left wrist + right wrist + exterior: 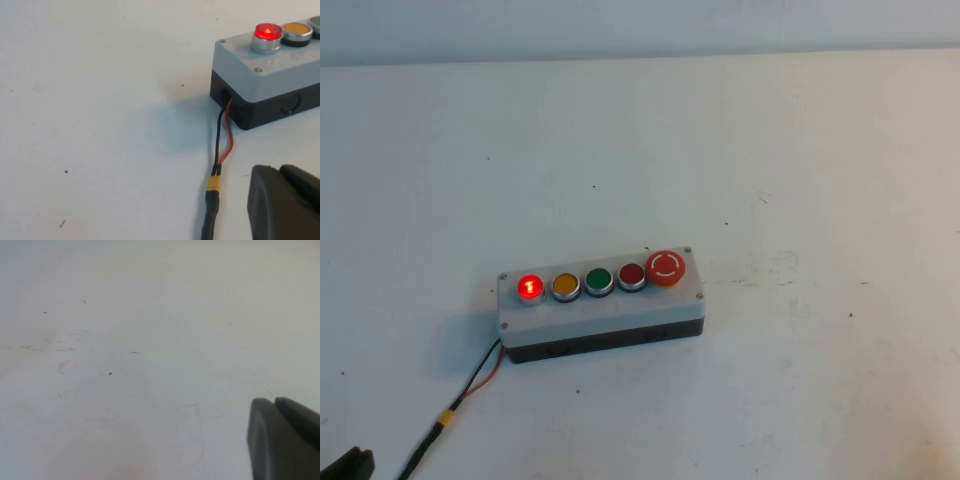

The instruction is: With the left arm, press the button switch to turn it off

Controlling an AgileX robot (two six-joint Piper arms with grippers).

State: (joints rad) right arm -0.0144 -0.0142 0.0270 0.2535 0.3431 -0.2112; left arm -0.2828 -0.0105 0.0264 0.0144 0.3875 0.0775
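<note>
High view: left gripper [348, 464] at near-left table [640, 140] edge, jaws pressed together, holding nothing, well apart from grey button box [601, 316]. Button switch [530, 287] glows red at box's left end. Right gripper [285, 440] over bare table, jaws together, empty.

On a white table [640, 140] flecked with small dark specks sits a box [601, 322] with a pale grey lid and black base. Along its top, silver-ringed buttons run in a row: the button switch [530, 288], glowing bright red, then a yellow button [565, 285], a green button [599, 280], a darker red button [632, 274] and a large red mushroom button [667, 266] bearing white markings. Red and black wires [224, 135] leave the base, joined by a yellow connector [214, 184], just beside the black fingers of the left gripper [285, 205]. The right gripper [285, 440] is likewise black, over bare white tabletop.
</note>
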